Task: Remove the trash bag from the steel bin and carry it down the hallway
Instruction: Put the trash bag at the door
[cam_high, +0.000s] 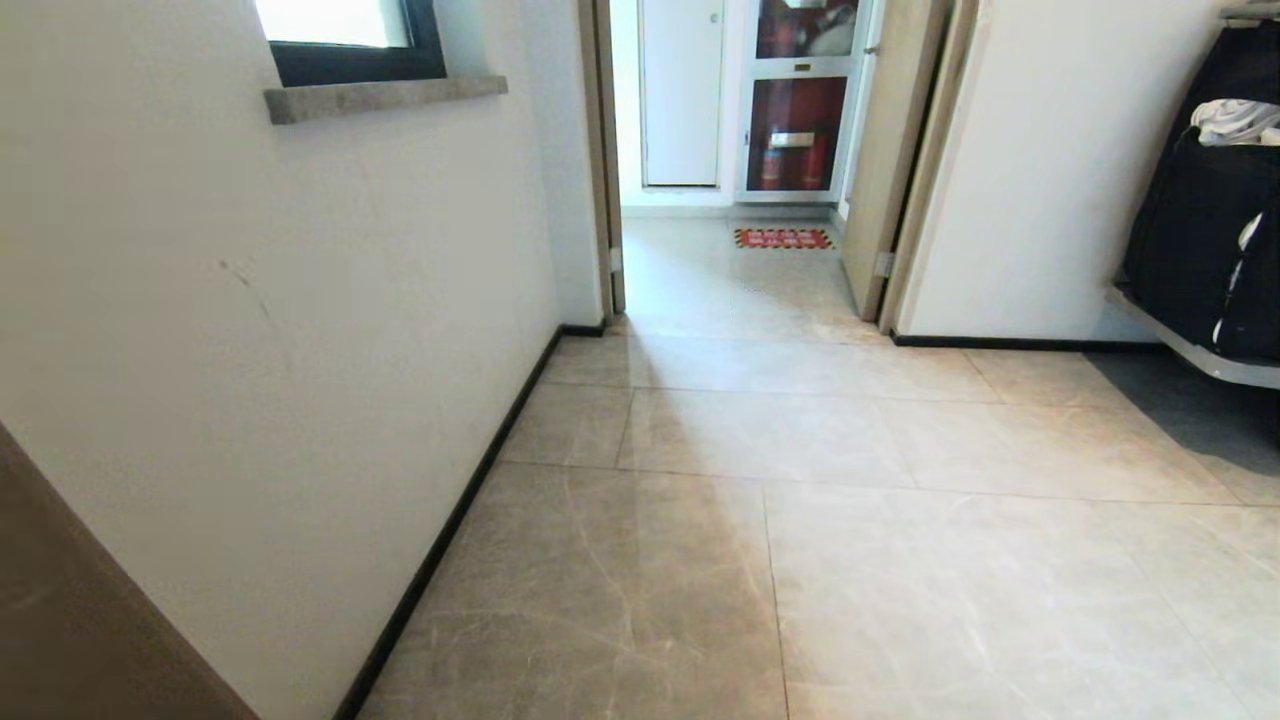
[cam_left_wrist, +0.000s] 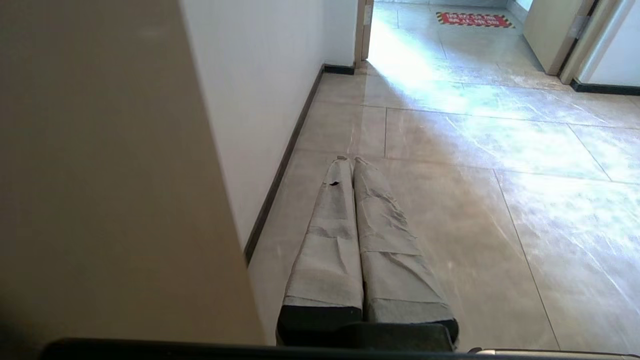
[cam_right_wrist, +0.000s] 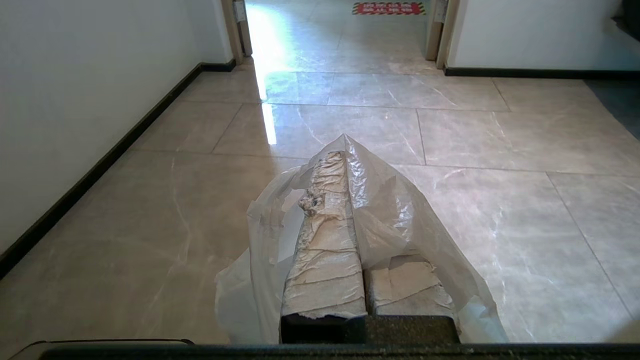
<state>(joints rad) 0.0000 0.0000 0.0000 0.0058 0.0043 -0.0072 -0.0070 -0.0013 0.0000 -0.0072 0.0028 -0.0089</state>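
**Two grippers closed in the hallway, one with the bag**

Both grippers pointed ahead over the glossy tiles of the hallway (cam_high: 800, 560), and neither arm showed in the head view. The right gripper (cam_right_wrist: 346, 160) had its tape-wrapped fingers (cam_right_wrist: 327, 240) pressed together on the trash bag (cam_right_wrist: 400, 220), whose thin translucent plastic was draped over and around them, spilling to either side and back toward the wrist. What hung below the fingers could not be seen from that view. The left gripper (cam_left_wrist: 351, 160) was also closed, its two wrapped fingers (cam_left_wrist: 330, 240) touching along their length with nothing between them. It sat close beside a beige panel (cam_left_wrist: 100, 175) and the white wall (cam_left_wrist: 260, 90) with its black baseboard (cam_left_wrist: 285, 165).

Ahead, the corridor ran to an open doorway (cam_high: 730, 180) with sunlight spread across the tiles. Beyond the threshold lay a red floor sign (cam_high: 784, 238) with a striped border, and behind it stood a glass-fronted cabinet (cam_high: 797, 130) holding red shapes. A window ledge (cam_high: 385, 97) jutted from the wall on the left. On the right edge of the head view stood a cart with a black bag (cam_high: 1200, 230) hanging from it.
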